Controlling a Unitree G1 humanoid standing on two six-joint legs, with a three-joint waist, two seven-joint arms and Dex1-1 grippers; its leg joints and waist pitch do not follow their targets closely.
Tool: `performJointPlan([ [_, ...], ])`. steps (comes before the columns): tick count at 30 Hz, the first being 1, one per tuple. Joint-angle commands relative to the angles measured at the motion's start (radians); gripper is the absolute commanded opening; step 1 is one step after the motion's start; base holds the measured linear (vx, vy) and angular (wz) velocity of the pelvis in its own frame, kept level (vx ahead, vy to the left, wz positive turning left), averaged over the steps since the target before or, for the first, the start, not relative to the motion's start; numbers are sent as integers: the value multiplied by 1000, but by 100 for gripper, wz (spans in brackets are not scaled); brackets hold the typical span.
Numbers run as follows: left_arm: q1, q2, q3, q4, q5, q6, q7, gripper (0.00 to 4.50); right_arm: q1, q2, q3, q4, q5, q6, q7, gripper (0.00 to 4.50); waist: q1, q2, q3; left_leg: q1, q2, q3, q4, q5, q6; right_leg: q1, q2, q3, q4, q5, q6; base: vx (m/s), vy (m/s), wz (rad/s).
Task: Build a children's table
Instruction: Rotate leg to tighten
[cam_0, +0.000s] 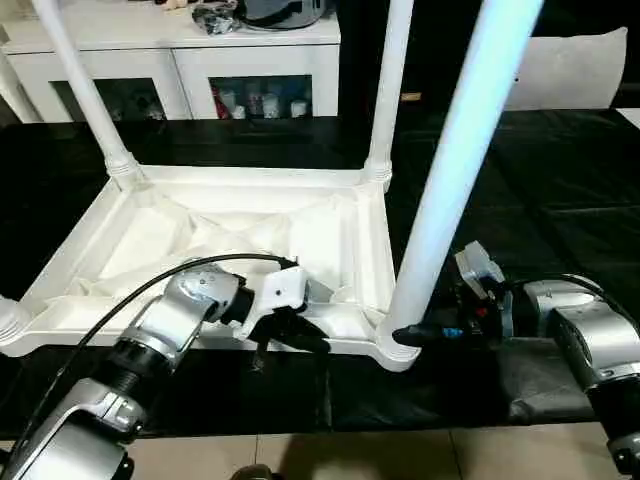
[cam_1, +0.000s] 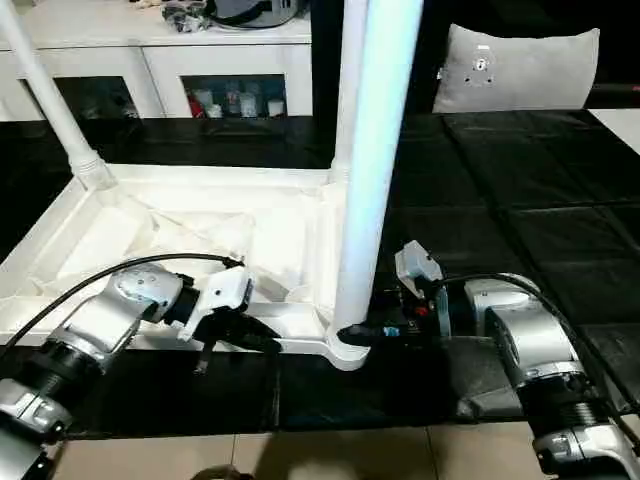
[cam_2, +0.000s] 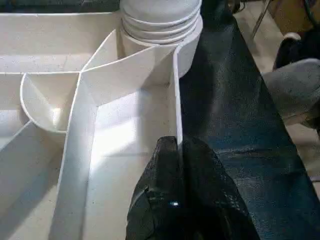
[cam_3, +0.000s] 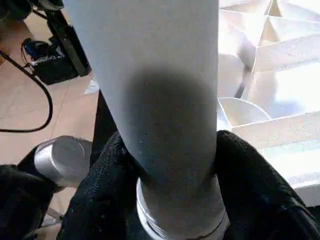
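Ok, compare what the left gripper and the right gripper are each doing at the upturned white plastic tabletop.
The left gripper is pinched shut on the near rim wall of the white ribbed plastic tabletop; the right gripper wraps a white tubular leg just above its corner socket. The left grips a thin flat wall, the right a thick round tube. Both have black fingers and work along the tabletop's near edge.

tabletop (cam_0: 230, 240): white, upside down (ribs up) | legs (cam_0: 455, 165): upright in corner sockets
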Motion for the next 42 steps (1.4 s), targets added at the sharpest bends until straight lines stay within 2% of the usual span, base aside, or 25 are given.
performJointPlan([
  [1,-1,-24,-8,-60,-42,20,-30,0,4,26,-1,-28,32,31,-34,199,-2,-15,-70,6,42,-7,-69,-164,80,55,-60,45,-58,-286,-208,0,0,0],
  [3,3,-33,2,-73,-47,52,-6,0,3,49,-10,-32,29,62,-93,197,-3,-15,-70,8,40,-6,-69,-167,79,53,-60,44,-62,-304,-203,0,0,0],
  [4,4,-46,10,-78,-44,84,28,0,-8,84,-22,-19,11,92,-185,197,-6,-10,-66,7,38,-7,-71,-187,71,53,-59,43,-65,-342,-193,0,0,0],
  [5,4,-46,10,-78,-44,84,28,0,-8,84,-22,-19,11,92,-185,197,-10,-12,-64,9,37,-7,-72,-203,59,51,-59,43,-69,-370,-185,0,0,0],
  [6,-6,-85,29,-65,-22,133,128,0,-40,152,-47,30,-34,113,-364,197,-14,-12,-63,8,36,-8,-73,-215,53,52,-60,42,-70,-390,-179,0,0,0],
  [7,-15,-115,44,-53,-4,168,207,0,-64,201,-66,68,-65,126,-494,197,-28,-7,-60,6,35,-10,-76,-226,27,47,-57,42,-68,-406,-172,0,0,0],
  [9,-38,-168,71,-20,34,220,351,0,-98,270,-96,128,-104,134,-678,197,-61,-11,-57,7,21,-19,-74,-281,-17,53,-60,24,-87,-561,-108,-29,-1,-6],
  [10,-49,-187,80,-5,49,240,404,0,-115,300,-114,161,-121,131,-772,197,-66,-8,-57,10,21,-20,-73,-289,-17,50,-62,23,-91,-578,-99,0,0,0],
  [11,-65,-219,97,18,55,257,473,0,-131,335,-122,203,-154,82,-876,197,-78,-9,-57,9,17,-21,-71,-301,-9,50,-62,20,-99,-591,-85,0,0,0],
  [12,-65,-219,97,18,55,257,473,0,-131,335,-122,203,-154,82,-876,197,-83,-9,-58,5,18,-21,-72,-297,-6,52,-62,20,-98,-579,-84,0,0,0],
  [13,-76,-254,121,31,49,282,531,0,-123,373,-120,204,-154,38,-891,197,-90,-5,-63,-4,18,-22,-73,-280,5,57,-61,20,-96,-536,-88,0,0,0],
  [14,-76,-254,121,31,49,282,531,0,-123,373,-120,204,-154,38,-891,197,-92,-7,-66,0,19,-19,-71,-266,20,52,-60,22,-97,-486,-103,0,0,0],
  [15,-80,-273,133,36,45,293,559,0,-116,397,-124,198,-144,21,-899,197,-91,-9,-68,1,19,-16,-70,-249,38,52,-57,26,-92,-433,-126,0,0,0],
  [16,-82,-284,141,35,44,299,574,0,-111,416,-125,189,-136,13,-905,251,-91,-7,-66,1,20,-14,-70,-249,45,51,-55,27,-90,-418,-137,0,0,0],
  [17,-82,-286,142,33,44,299,573,0,-107,424,-124,181,-129,14,-899,251,-87,-6,-68,4,19,-12,-67,-239,57,50,-56,28,-90,-400,-150,0,0,0],
  [19,-81,-290,146,24,53,306,579,0,-102,447,-135,167,-132,15,-903,272,-81,-3,-70,-3,22,-13,-69,-200,70,58,-55,28,-81,-346,-164,0,0,0],
  [22,-76,-277,143,16,61,295,571,0,-91,445,-137,154,-129,-1,-901,297,-74,2,-72,0,27,-13,-70,-185,71,57,-55,31,-74,-289,-184,0,0,0],
  [24,-68,-247,130,13,67,270,548,0,-73,412,-132,142,-127,-25,-867,323,-71,6,-73,1,27,-14,-71,-182,71,59,-55,31,-69,-257,-197,0,0,0],
  [27,-59,-221,119,12,71,248,520,0,-54,369,-130,125,-121,-44,-811,336,-71,3,-72,1,26,-12,-71,-196,73,61,-55,32,-69,-257,-201,0,0,0],
  [29,-58,-212,116,14,74,240,511,0,-46,353,-130,117,-121,-48,-785,358,-68,9,-69,3,26,-11,-71,-213,71,60,-57,32,-74,-290,-193,0,0,0],
  [31,-51,-183,104,19,79,200,465,0,-23,294,-122,88,-119,-51,-694,367,-64,5,-68,4,26,-12,-72,-222,70,61,-56,32,-77,-310,-183,0,0,0],
  [34,-44,-129,75,30,82,124,376,0,1,192,-113,52,-96,-44,-547,396,-52,8,-69,4,30,-13,-72,-221,82,61,-55,33,-74,-293,-184,0,0,0],
  [35,-44,-129,75,30,82,124,376,0,1,192,-113,52,-96,-44,-547,404,-51,8,-70,4,30,-12,-71,-217,82,61,-56,34,-73,-288,-185,0,0,0],
  [37,-41,-90,53,33,79,76,301,0,0,118,-102,47,-85,-44,-446,423,-46,5,-70,4,31,-12,-70,-212,85,62,-56,32,-70,-284,-192,0,0,0],
  [42,-30,-29,20,21,62,-9,163,0,-5,23,-82,29,-47,-42,-249,423,-32,-1,-71,5,34,-8,-66,-198,99,59,-57,34,-68,-291,-199,0,0,0],
])
